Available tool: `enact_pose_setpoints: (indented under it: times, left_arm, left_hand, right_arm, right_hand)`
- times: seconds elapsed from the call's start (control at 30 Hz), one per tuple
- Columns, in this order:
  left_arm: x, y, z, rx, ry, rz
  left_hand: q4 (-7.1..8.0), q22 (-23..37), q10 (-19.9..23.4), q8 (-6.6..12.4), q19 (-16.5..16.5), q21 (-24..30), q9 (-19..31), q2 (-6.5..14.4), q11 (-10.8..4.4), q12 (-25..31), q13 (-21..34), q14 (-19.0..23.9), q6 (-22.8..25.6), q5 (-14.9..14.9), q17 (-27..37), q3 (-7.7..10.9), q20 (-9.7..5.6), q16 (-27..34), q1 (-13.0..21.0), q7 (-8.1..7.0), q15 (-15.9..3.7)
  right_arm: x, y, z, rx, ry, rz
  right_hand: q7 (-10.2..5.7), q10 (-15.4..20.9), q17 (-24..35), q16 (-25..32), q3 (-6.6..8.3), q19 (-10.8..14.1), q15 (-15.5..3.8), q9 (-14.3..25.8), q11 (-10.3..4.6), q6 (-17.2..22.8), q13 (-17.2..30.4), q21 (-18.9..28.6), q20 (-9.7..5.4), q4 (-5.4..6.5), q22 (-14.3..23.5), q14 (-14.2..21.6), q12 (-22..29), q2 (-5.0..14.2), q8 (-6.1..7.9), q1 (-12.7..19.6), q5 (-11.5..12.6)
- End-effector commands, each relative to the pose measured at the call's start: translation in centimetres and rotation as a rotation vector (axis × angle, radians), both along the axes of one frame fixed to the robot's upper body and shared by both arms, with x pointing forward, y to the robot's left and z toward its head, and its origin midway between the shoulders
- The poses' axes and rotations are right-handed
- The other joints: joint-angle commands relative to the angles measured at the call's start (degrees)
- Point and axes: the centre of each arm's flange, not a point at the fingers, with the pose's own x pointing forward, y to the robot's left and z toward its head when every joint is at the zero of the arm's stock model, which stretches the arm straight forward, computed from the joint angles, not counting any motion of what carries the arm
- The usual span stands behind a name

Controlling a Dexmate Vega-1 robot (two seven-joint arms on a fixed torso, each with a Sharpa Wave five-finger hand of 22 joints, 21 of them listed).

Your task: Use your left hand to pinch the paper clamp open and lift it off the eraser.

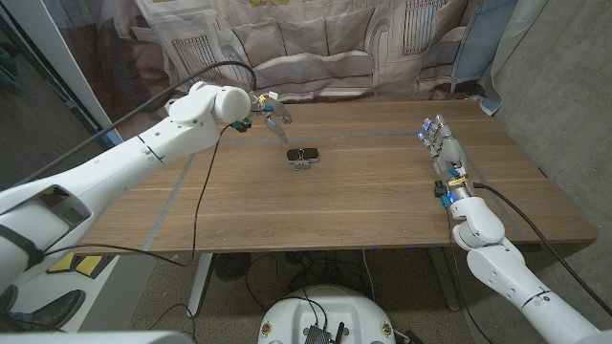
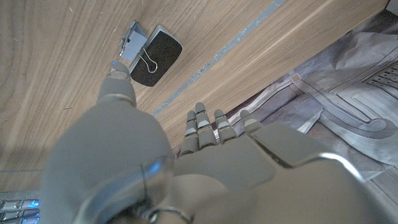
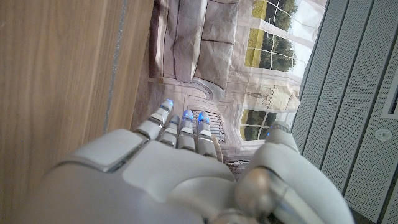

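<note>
The left hand (image 1: 273, 113) hangs over the far part of the counter (image 1: 363, 201), fingers apart and holding nothing, thumb and fingers turned toward the work, which reads as an approach to a pinch not yet made. In the left wrist view its thumb tip points at the paper clamp (image 2: 134, 46), near but not touching. The clamp bites one long side of the black eraser (image 1: 308, 153), its wire handles folded over the eraser's top, so squeezing those handles should be what frees it. The eraser lies near the counter's middle, just beside the left hand. The right hand (image 1: 445, 148) waits well apart at the right edge, fingers extended and empty, clear of the left arm's path.
</note>
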Motion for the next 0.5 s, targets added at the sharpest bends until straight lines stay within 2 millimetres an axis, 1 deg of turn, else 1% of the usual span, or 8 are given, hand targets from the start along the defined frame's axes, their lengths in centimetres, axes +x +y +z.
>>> enact_pose_setpoints:
  times: [0.03, 0.13, 0.17, 0.33, 0.37, 0.4, 0.5]
  left_arm:
    - [0.7, -1.4, -0.6, 0.107, 0.051, 0.003]
    - [0.9, -1.6, -0.7, 0.116, 0.058, 0.004]
    - [1.0, -1.6, -0.8, 0.117, 0.058, 0.005]
    - [1.9, -1.8, -1.0, 0.109, 0.100, -0.008]
    - [2.0, -1.9, -1.1, 0.113, 0.102, -0.006]
    - [2.2, -1.9, -1.2, 0.117, 0.102, -0.002]
    - [2.5, -2.1, -1.3, 0.119, 0.112, -0.003]
  left_hand:
    - [0.52, 0.2, -1.0, -0.07, -0.7, -0.3, 0.2, -0.7, 0.10, -0.2, 0.1, -0.9, -0.8, 0.4, 0.1, -0.12, 0.54, 0.0, -0.4, 0.22, 0.22]
    - [0.57, 0.2, -1.1, -0.06, -0.7, -0.3, 0.2, -0.7, 0.23, -0.2, 0.1, -1.0, -0.9, 0.4, 0.1, -0.17, 0.60, 0.0, -0.5, 0.30, 0.29]
    - [0.61, 0.2, -1.2, -0.05, -0.8, -0.3, 0.2, -0.7, 0.49, -0.2, 0.1, -1.0, -1.1, 0.4, 0.1, -0.21, 0.64, 0.0, -0.5, 0.33, 0.34]
    - [0.76, 0.2, -0.8, 0.31, -0.8, -0.1, 0.2, -0.7, 0.51, 0.2, 0.1, -0.7, -0.7, 0.5, 0.1, -0.33, 0.69, 0.3, -0.6, 0.52, 0.40]
    - [0.87, 0.2, -0.6, 0.39, -1.0, -0.1, 0.2, -0.6, 1.26, 0.4, 0.1, -0.5, -0.7, 0.6, 0.1, -0.40, 0.72, 0.5, -0.7, 0.98, 1.00]
    - [0.91, 0.2, -0.5, 0.40, -1.0, -0.1, 0.2, -0.6, 1.64, 0.5, 0.1, -0.4, -0.7, 0.6, 0.1, -0.43, 0.72, 0.5, -0.7, 1.27, 1.27]
    - [1.03, 0.2, -0.3, 0.47, -1.1, 0.0, 0.2, -0.5, 2.00, 0.7, 0.1, 0.3, -0.8, 0.6, 0.1, -0.50, 0.71, 0.8, -0.8, 1.85, 2.19]
  right_arm:
    - [-0.7, 0.0, -0.1, -0.005, -0.003, -0.004]
    - [-0.8, 0.0, -0.1, -0.008, -0.004, -0.005]
    - [-0.8, 0.0, -0.1, -0.010, -0.005, -0.006]
    - [-1.1, -0.1, -0.3, -0.002, 0.000, -0.009]
    - [-1.1, -0.1, -0.4, -0.002, 0.000, -0.009]
    - [-1.1, -0.1, -0.4, -0.001, 0.001, -0.009]
    - [-1.2, -0.1, -0.5, -0.002, 0.002, -0.011]
  right_hand:
    - [0.02, 0.5, 0.0, 0.1, 0.12, 0.1, 0.09, 0.2, 0.11, 0.1, 0.1, 0.2, 0.48, -0.40, 0.2, 0.4, -0.1, -0.18, -0.13, 0.1, 0.0]
    - [0.14, 0.5, 0.0, 0.1, 0.12, 0.1, 0.08, 0.2, 0.06, 0.1, 0.1, 0.2, 0.51, -0.41, 0.2, 0.4, -0.2, -0.17, -0.14, 0.1, 0.0]
    - [0.09, 0.5, 0.0, 0.1, 0.12, 0.1, 0.09, 0.2, 0.08, 0.1, 0.1, 0.2, 0.49, -0.42, 0.2, 0.4, -0.2, -0.17, -0.14, 0.1, 0.0]
    - [0.09, 0.6, 0.0, 0.1, 0.13, 0.1, 0.09, 0.2, 0.03, 0.1, 0.1, 0.2, 0.51, -0.42, 0.2, 0.4, -0.3, -0.15, -0.16, 0.1, 0.0]
    - [0.08, 0.6, 0.0, 0.1, 0.13, 0.1, 0.11, 0.2, 0.06, 0.1, 0.1, 0.2, 0.51, -0.43, 0.2, 0.4, -0.3, -0.14, -0.16, 0.1, 0.0]
    - [0.07, 0.6, 0.0, 0.1, 0.13, 0.1, 0.09, 0.2, 0.06, 0.1, 0.1, 0.2, 0.51, -0.43, 0.2, 0.4, -0.3, -0.14, -0.16, 0.1, 0.0]
    - [0.07, 0.8, 0.0, 0.1, 0.13, 0.1, 0.10, 0.2, 0.04, 0.2, 0.1, 0.2, 0.54, -0.44, 0.2, 0.5, -0.3, -0.13, -0.15, 0.1, 0.0]
